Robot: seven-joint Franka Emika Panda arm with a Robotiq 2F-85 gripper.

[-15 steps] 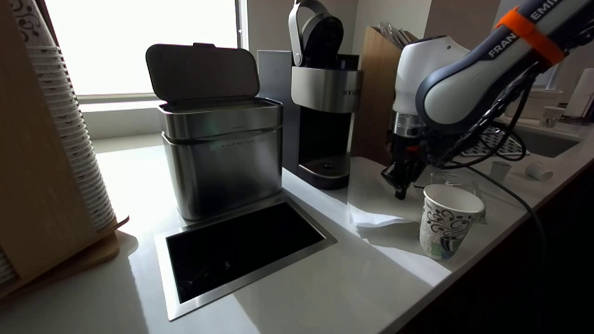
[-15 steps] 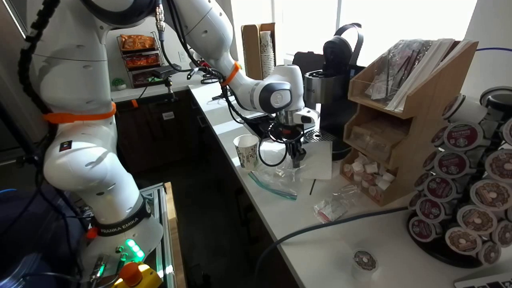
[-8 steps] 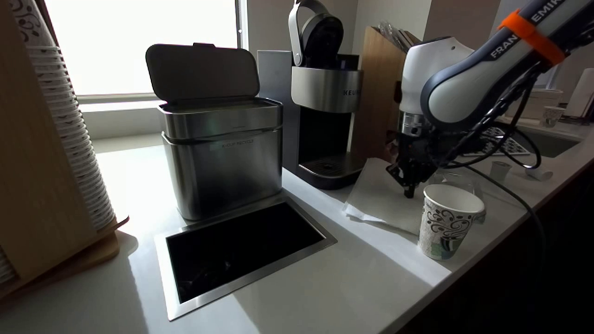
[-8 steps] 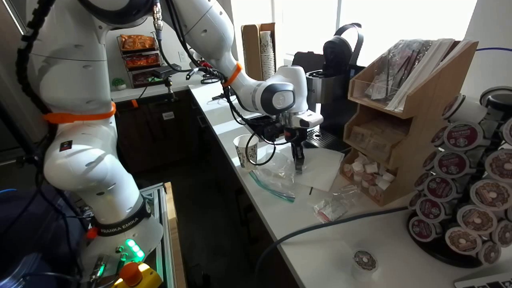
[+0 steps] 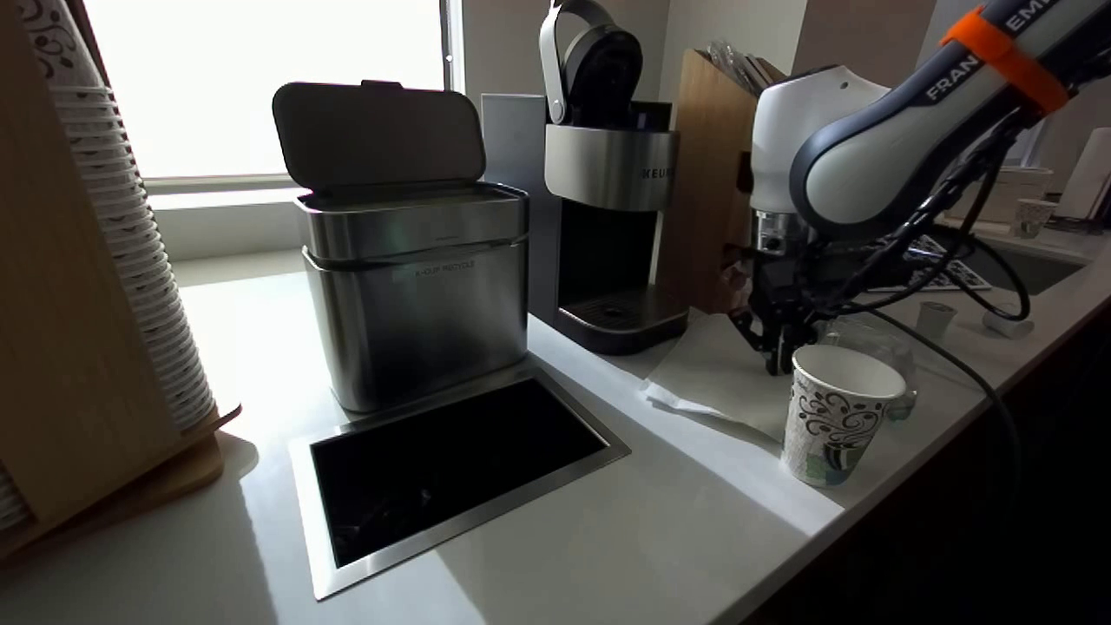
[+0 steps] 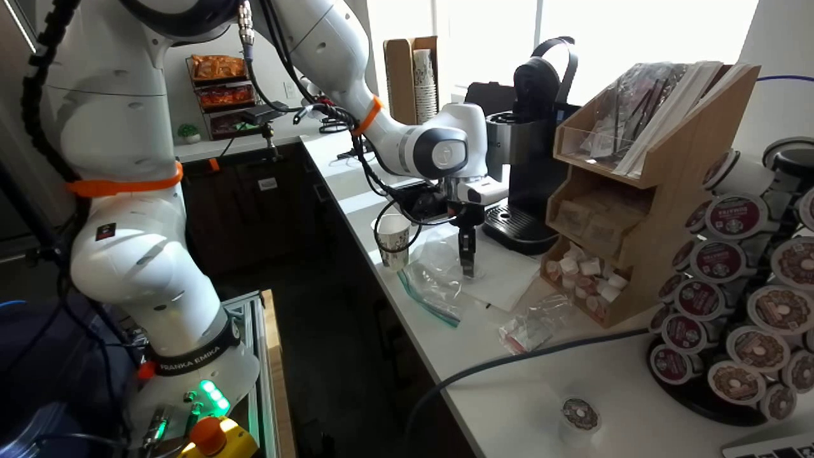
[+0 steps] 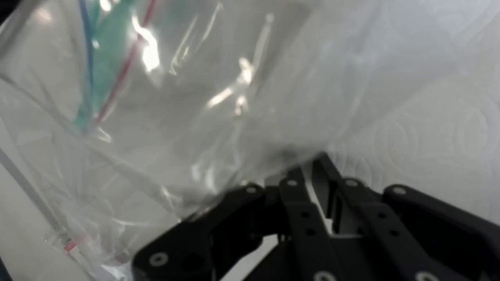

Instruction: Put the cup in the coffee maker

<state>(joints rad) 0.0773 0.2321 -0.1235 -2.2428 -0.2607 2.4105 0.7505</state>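
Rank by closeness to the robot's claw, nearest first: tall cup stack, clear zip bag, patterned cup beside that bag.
From the gripper, in an exterior view:
1. Clear zip bag, right beside it.
2. Patterned cup, farther left in the picture.
3. Tall cup stack, far back by the window.

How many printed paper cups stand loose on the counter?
2: the near cup, close to the edge of the counter, and the far cup, by the sink. Others may be hidden.

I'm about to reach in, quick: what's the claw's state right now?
Claw: open just a crack, a narrow gap between the fingers; not holding the cup.
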